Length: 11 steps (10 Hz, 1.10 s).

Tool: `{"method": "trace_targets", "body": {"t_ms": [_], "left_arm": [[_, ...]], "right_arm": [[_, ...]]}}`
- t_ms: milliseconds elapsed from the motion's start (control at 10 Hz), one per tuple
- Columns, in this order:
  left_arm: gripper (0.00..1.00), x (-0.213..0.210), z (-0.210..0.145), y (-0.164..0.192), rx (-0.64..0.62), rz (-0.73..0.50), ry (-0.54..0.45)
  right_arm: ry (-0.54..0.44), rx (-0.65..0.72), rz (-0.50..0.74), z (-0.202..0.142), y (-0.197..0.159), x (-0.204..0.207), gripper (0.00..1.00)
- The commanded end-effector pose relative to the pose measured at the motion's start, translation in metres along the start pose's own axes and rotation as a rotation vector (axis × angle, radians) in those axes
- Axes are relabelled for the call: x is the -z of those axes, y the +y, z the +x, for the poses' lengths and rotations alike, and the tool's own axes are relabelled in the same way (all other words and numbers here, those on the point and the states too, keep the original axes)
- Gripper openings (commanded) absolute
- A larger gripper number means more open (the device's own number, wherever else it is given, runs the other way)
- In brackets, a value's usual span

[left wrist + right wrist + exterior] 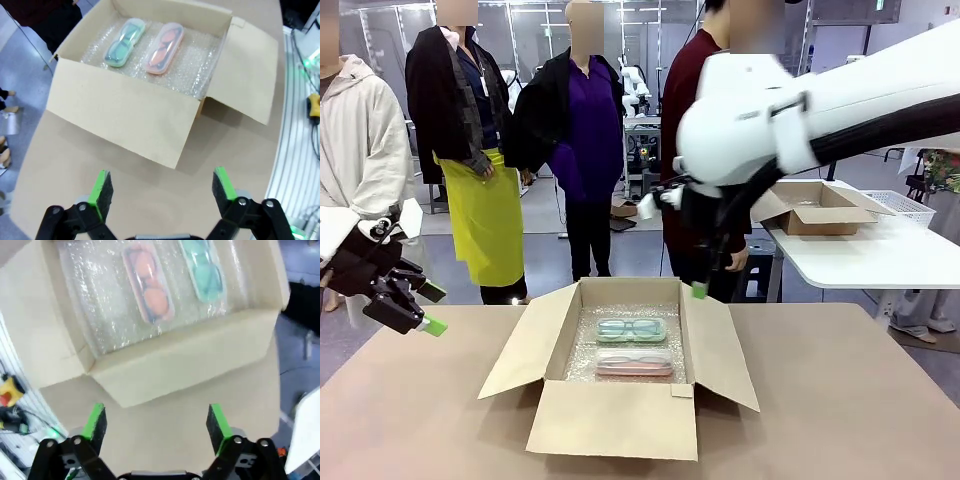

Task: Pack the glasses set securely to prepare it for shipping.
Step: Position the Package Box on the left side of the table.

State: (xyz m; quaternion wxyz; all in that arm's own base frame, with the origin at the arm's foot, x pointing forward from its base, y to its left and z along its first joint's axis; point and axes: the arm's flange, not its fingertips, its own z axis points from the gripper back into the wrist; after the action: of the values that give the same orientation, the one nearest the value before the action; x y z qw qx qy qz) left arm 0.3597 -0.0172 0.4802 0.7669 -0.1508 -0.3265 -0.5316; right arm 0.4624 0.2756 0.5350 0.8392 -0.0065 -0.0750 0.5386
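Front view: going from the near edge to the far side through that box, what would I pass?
Near flap of the open brown cardboard box → pale pink translucent oblong case → mint-green translucent oblong case holding dark-framed glasses → the box's far wall.

Bright, even light from overhead in all three views. My right arm [840, 110], close to the front lens, reads soft and smeared, its white shell nearly overexposed. The box [620, 420] flaps throw short, soft-edged shadows on the table [840, 400]; a darker shadow lies under the flap in my left wrist view. The bubble wrap [200, 65] glints in small highlights. My right wrist view is blurred throughout, with the pink case [148, 290] and mint-green case [202, 270] lacking crisp edges. Both wrist views bow straight lines near the margins.
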Motion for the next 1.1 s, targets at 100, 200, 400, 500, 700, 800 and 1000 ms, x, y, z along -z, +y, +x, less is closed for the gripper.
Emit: {"method": "trace_targets", "body": {"t_ms": [100,200,400,500,700,800,1000], "left_arm": [[1.00,-0.001,-0.002,0.002,0.013,-0.014,-0.028],[1.00,-0.001,-0.002,0.002,0.013,-0.014,-0.028],[1.00,-0.001,-0.002,0.002,0.013,-0.014,-0.028],[1.00,-0.001,-0.002,0.002,0.013,-0.014,-0.028],[1.00,-0.001,-0.002,0.002,0.013,-0.014,-0.028],[1.00,-0.001,-0.002,0.002,0.013,-0.014,-0.028],[1.00,-0.001,-0.002,0.002,0.013,-0.014,-0.028]], "right_arm": [[-0.212,0.161,-0.025,-0.111,0.027,-0.031,1.00],[-0.236,0.199,-0.054,-0.143,0.037,-0.042,1.00],[-0.286,0.242,-0.038,-0.200,0.043,-0.054,1.00],[-0.300,0.248,-0.006,-0.219,0.039,-0.053,1.00],[-0.257,0.318,0.030,-0.250,0.023,-0.038,1.00],[-0.293,0.328,0.047,-0.263,0.015,-0.032,1.00],[-0.372,0.312,0.056,-0.269,0.010,-0.027,1.00]]}}
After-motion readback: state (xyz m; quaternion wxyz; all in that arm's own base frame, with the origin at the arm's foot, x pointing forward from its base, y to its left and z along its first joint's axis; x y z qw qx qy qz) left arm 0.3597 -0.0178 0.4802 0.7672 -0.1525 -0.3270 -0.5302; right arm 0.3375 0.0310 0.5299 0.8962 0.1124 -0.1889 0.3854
